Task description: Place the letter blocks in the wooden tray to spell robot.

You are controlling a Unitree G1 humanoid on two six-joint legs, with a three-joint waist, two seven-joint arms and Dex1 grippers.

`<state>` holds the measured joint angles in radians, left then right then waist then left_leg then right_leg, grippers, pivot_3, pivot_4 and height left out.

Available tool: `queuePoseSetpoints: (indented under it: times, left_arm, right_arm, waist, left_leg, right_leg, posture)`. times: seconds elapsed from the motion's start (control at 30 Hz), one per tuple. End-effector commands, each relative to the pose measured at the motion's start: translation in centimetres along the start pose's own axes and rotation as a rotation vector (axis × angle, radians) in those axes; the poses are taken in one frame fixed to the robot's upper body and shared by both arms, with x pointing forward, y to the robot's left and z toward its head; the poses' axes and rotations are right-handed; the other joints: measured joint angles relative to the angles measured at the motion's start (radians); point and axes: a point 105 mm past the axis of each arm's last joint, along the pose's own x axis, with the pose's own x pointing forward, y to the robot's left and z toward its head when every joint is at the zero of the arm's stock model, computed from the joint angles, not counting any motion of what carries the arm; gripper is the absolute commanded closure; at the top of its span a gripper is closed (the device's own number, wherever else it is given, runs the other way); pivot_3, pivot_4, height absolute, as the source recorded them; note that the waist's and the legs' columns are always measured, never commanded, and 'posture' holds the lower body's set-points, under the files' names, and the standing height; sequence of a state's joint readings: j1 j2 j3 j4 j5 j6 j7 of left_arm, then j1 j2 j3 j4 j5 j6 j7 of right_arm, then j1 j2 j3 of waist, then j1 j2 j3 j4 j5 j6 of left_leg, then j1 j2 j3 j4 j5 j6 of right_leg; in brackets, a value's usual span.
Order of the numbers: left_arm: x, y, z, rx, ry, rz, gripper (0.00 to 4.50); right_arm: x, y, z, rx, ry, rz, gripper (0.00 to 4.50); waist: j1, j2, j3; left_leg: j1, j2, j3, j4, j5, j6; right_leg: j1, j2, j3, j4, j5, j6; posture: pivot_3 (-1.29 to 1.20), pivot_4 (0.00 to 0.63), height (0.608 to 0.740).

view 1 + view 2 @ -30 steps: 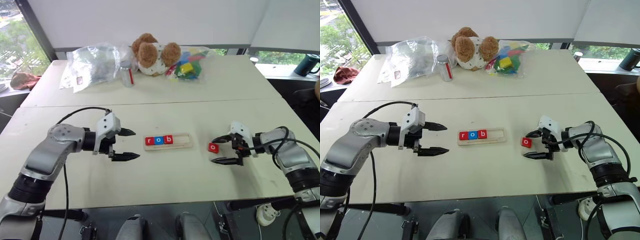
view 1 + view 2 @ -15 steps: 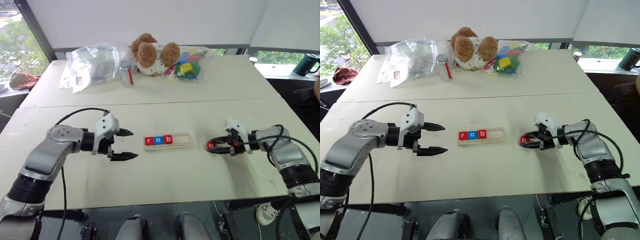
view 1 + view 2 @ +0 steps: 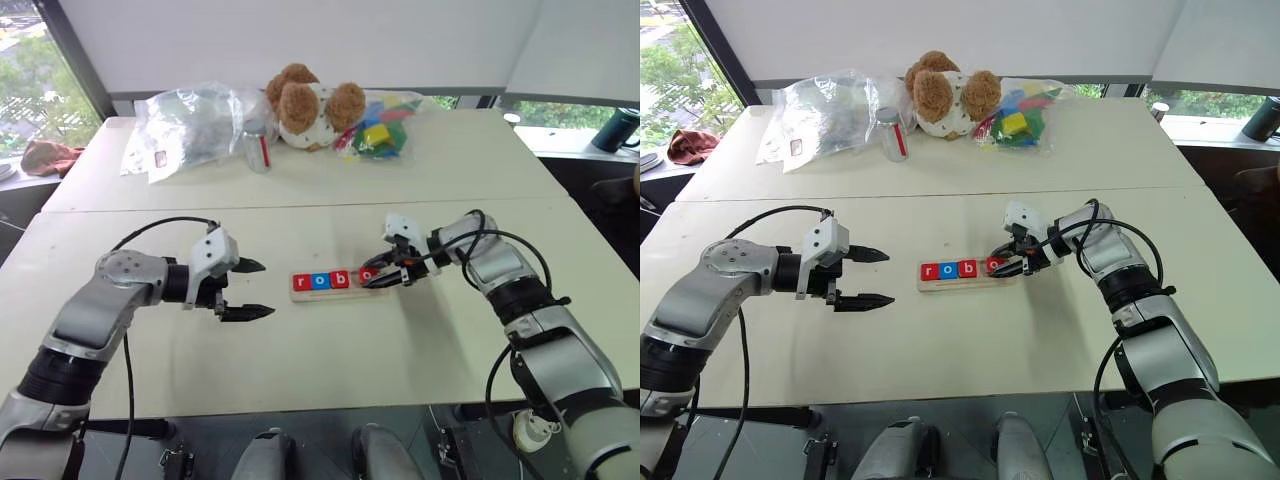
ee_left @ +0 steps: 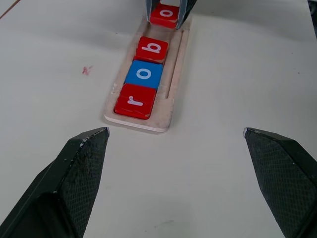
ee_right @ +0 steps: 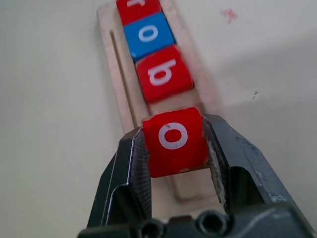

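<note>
- The right gripper (image 5: 173,148) is clamped on a red "o" block (image 5: 173,139), one black finger on each side of the tile, its white letter facing up
- It holds that block over the wooden tray (image 3: 338,294), just past the red "b" block (image 5: 163,73) and over the open stretch of the slot; whether the tile touches the tray floor cannot be told
- The left gripper (image 3: 252,290) hangs over the bare table (image 3: 320,350) to the left of the tray, its two fingers spread wide with nothing between them, pointing toward the tray's near end
- Three tiles sit in the tray's slot in a row: a red "r" block (image 4: 135,100) at the left end, then a blue "o" block (image 4: 144,74), then the red "b"; each touches the next
- On the far table lie a brown teddy bear (image 3: 305,105), a bag of coloured toy blocks (image 3: 378,130) just to its right, a crumpled clear plastic bag (image 3: 190,125) to its left, and a small jar with a red label (image 3: 257,150) between the bag and the bear
</note>
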<state>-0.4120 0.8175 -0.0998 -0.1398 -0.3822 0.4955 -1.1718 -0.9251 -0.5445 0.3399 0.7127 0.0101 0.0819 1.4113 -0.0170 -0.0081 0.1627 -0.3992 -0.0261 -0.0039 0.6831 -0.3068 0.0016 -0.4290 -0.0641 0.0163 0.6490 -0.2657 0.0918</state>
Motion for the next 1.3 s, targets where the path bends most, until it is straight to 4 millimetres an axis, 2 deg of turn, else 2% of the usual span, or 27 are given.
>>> queuePoseSetpoints:
  times: [0.03,0.6,0.87,1.07,1.1,1.3]
  left_arm:
    - [-0.6,0.0,0.9,0.031,-0.022,0.026,0.0]
    - [-0.2,-0.2,1.0,0.025,-0.028,0.039,0.0]
    - [-0.2,-0.3,1.0,0.02,-0.031,0.039,0.0]
    - [-0.1,-0.3,1.0,0.018,-0.034,0.036,0.0]
    - [-0.1,-0.3,1.0,0.018,-0.035,0.036,0.0]
    - [0.1,-0.2,1.1,0.019,-0.04,0.034,0.0]
  right_arm:
    - [0.0,-0.7,1.5,-0.061,-0.018,0.002,3.36]
    - [1.9,-0.9,1.9,-0.056,-0.034,0.031,3.36]
    - [2.0,-0.8,1.9,-0.072,-0.032,0.043,3.36]
    - [1.8,-0.9,2.4,-0.099,-0.046,0.031,0.42]
    - [1.7,-1.0,2.5,-0.102,-0.048,0.026,0.04]
    - [0.6,-1.6,3.6,-0.122,-0.075,-0.019,0.04]
  waist:
    - [-0.003,0.0,0.0]
    - [-0.003,0.0,0.0]
    - [-0.003,0.0,0.0]
    - [-0.003,0.0,0.0]
    - [-0.003,0.0,0.0]
    - [-0.002,0.0,0.0]
  left_leg:
    - [0.0,0.0,0.0,0.0,0.0,0.0]
    - [0.0,0.001,0.0,0.0,0.001,-0.002]
    - [0.0,0.001,0.0,0.0,0.001,-0.002]
    - [0.0,0.001,0.0,0.0,0.001,-0.002]
    - [0.0,0.001,0.0,0.0,0.001,-0.002]
    - [0.0,0.001,-0.001,0.0,0.001,-0.002]
  right_leg:
    - [0.0,0.0,0.0,0.0,0.0,0.0]
    - [0.0,0.001,0.0,0.001,0.0,0.0]
    - [0.0,0.001,0.0,0.001,0.0,0.0]
    - [0.0,0.001,0.0,0.001,0.0,0.0]
    - [0.0,0.001,0.0,0.001,0.0,0.0]
    - [-0.001,0.001,0.0,0.001,0.0,0.0]
  posture:
    - [0.0,0.15,0.74]
    - [0.0,0.15,0.74]
    - [0.0,0.15,0.74]
    - [0.0,0.15,0.74]
    - [0.0,0.15,0.74]
    - [0.0,0.15,0.74]
